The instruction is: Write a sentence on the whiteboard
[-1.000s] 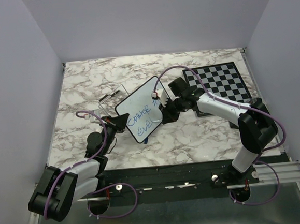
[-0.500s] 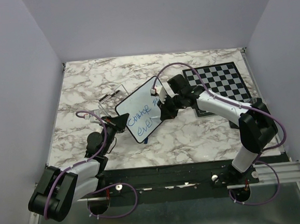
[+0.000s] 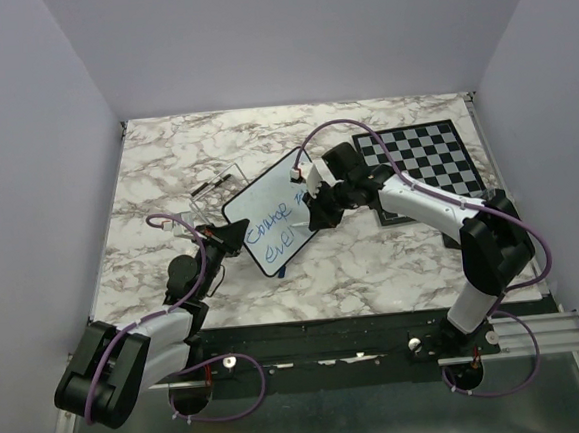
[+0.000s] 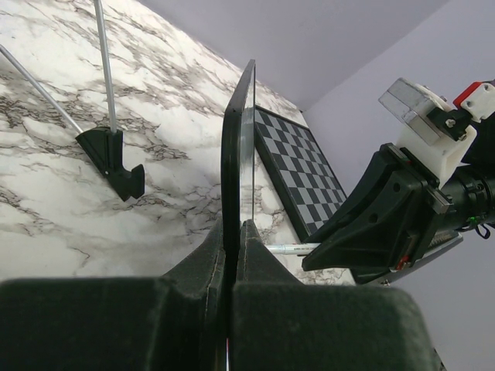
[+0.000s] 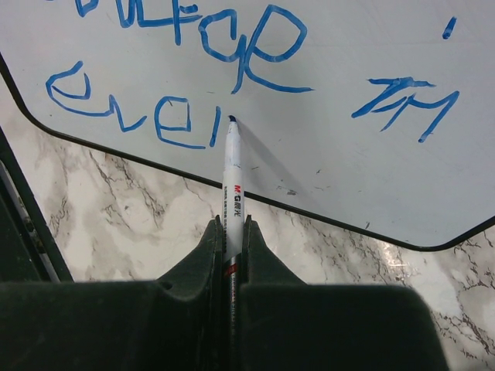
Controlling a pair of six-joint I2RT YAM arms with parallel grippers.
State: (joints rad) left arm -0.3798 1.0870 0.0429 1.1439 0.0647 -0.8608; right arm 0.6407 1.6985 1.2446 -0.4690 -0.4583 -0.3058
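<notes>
While jaws clamp whiteboard (image 3: pixel 269 216) (left) and marker (image 5: pixel 232 178) (right), lilac walls (image 3: pixel 285 36) enclose the marble table (image 3: pixel 156 177).

Top external: high, behind the near edge, looking down and forward over the whole marble table (image 3: pixel 373 260).
Left wrist: low, close in, sighting edge-on along the whiteboard (image 4: pixel 230 154) toward the chessboard (image 4: pixel 298 174).
Right wrist: very close, facing the board's written face past a marker (image 5: pixel 232 170).
All 3 views share the whiteboard; top and left wrist also share the chessboard.
</notes>
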